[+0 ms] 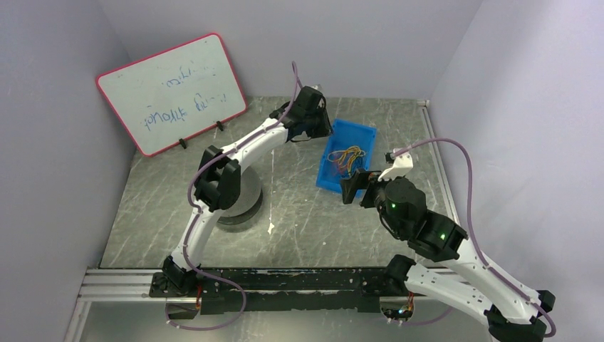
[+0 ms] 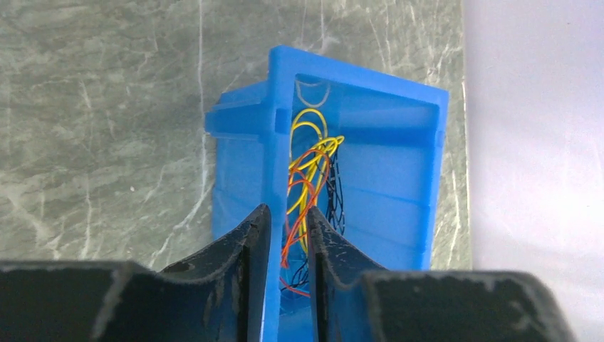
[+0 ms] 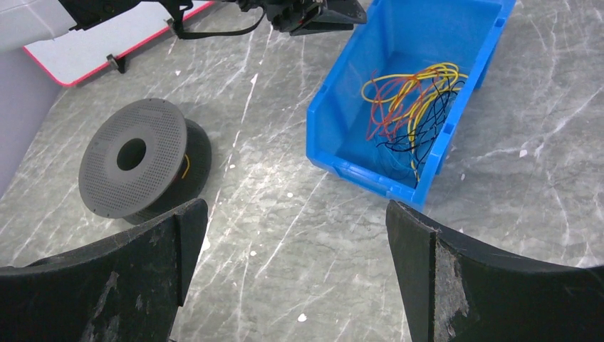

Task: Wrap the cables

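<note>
From the top camera, the left tool [image 1: 324, 132] sits at the far left corner of the blue bin [image 1: 356, 126]. The cables [image 1: 347, 158] lie in a loose tangle inside the bin, to this tool's right. The right tool [image 1: 350, 189] hangs just short of the bin's near end. The spool [image 1: 246, 203] is well off to the left, half hidden under the left arm. Any strand carried from bin to spool would have to pass that arm and could snag on it.

In the left wrist view, the two fingers show at the bin's side wall with a narrow gap between them. They do not clamp the wall, but I cannot tell whether they bracket it or are clear above it. An orange-red strand runs down beside the wall, near the fingers. If the jaws close there, that strand could be pinched against the plastic. The whole bin could also tip and spill the tangle onto the table [image 2: 107, 107].

In the right wrist view, the right tool [image 3: 295, 210] is spread wide and empty. The bin is ahead and to the right, and the spool [image 3: 132, 157] ahead and to the left. The wires are thread-thin and looped through each other. A grab here would likely drag several at once, or slide off and close on nothing.
</note>
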